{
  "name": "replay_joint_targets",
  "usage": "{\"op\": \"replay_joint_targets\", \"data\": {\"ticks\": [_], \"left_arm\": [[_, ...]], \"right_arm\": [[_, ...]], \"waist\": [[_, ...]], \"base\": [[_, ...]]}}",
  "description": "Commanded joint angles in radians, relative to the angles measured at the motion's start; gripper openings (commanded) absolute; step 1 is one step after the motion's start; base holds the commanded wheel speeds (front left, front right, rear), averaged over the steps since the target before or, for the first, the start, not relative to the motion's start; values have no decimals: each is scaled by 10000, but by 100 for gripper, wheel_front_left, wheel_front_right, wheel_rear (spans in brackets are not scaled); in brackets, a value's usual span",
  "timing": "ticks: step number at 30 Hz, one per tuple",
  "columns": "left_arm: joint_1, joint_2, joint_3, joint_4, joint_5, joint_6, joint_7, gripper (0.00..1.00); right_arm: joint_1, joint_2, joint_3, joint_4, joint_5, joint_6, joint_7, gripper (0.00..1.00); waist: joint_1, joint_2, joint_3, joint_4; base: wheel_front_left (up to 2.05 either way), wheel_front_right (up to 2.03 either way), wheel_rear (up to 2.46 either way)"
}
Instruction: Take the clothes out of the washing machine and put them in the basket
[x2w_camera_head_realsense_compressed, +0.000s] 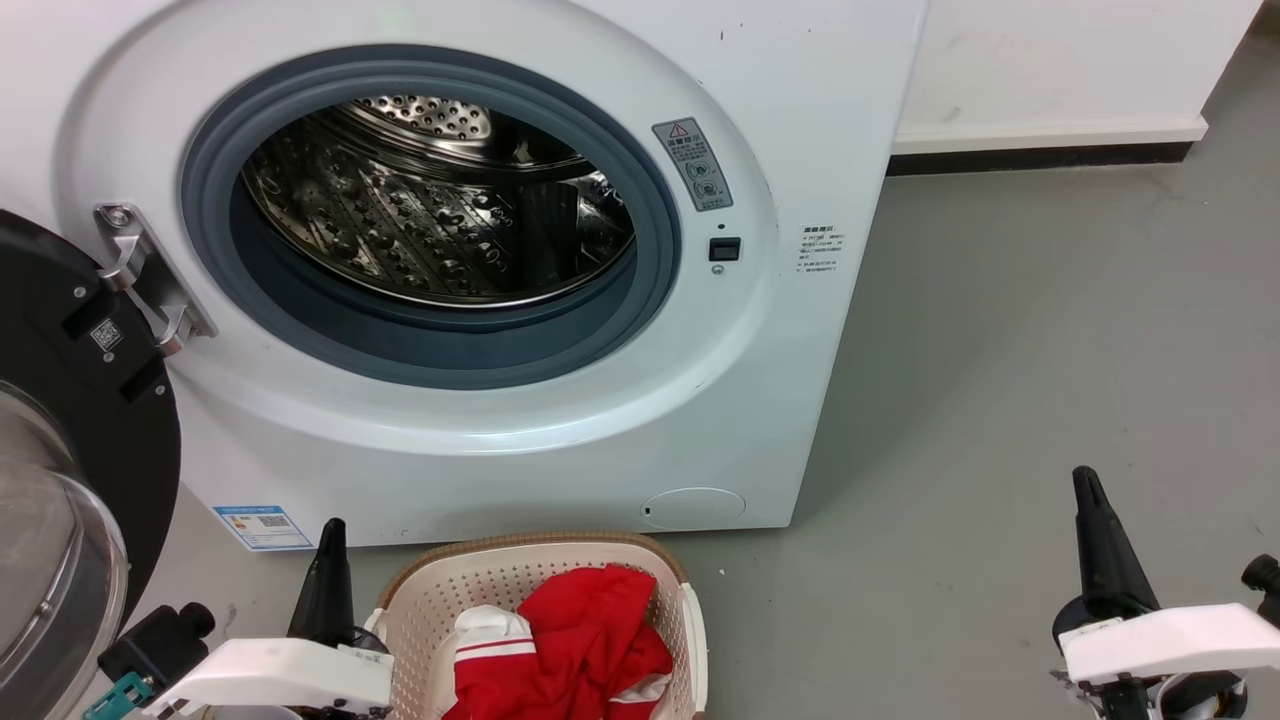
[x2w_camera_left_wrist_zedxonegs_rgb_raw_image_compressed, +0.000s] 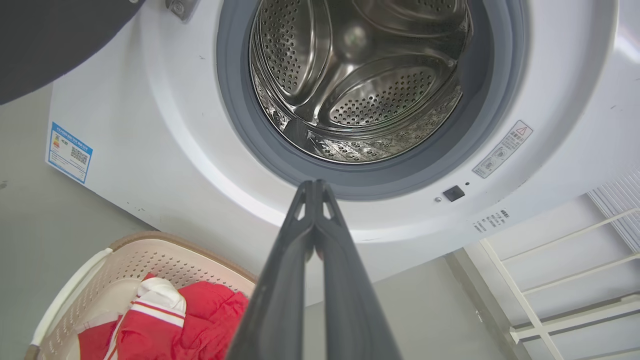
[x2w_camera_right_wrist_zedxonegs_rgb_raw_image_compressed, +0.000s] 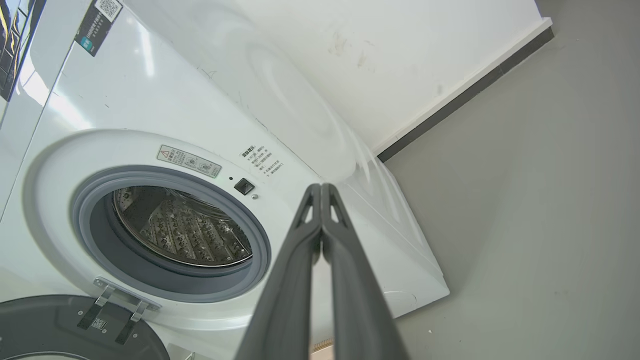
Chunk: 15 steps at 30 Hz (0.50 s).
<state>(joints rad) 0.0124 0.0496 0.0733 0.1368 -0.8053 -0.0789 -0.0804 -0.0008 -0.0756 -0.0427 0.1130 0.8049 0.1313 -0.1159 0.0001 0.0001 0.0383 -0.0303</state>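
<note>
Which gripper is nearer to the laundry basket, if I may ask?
Left. The left gripper sits just left of the basket; the right gripper is far to its right.

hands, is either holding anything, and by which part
Nothing is held: left hand and right hand are both shut, empty. The bright red fabric clothes lie in the cream perforated plastic basket.

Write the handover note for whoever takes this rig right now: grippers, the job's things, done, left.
Grippers: the left gripper is shut and empty, beside the basket. The right gripper is shut and empty, over the floor.
Things: the red clothes lie in the basket, in front of the washing machine. Its door is open.
Done: the drum shows no clothes where visible.
Left: probably nothing. Check the drum's near bottom, hidden behind the gasket.
</note>
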Motion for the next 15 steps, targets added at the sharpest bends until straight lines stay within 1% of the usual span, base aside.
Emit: {"op": "replay_joint_targets", "data": {"ticks": [1,15], "left_arm": [[-206,12,60,-36,-281,-46,82,0],[-471,11,147,215,-2064,-165,511,0]], "right_arm": [[-309,-86,2,-32,320,-2,49,0],[-492,-107,-35,270,2204,-3,461,0]], "waist": [[-1,-1,-5,5],[-1,-1,-65,56]], "base": [[0,0,0],[0,0,0]]}}
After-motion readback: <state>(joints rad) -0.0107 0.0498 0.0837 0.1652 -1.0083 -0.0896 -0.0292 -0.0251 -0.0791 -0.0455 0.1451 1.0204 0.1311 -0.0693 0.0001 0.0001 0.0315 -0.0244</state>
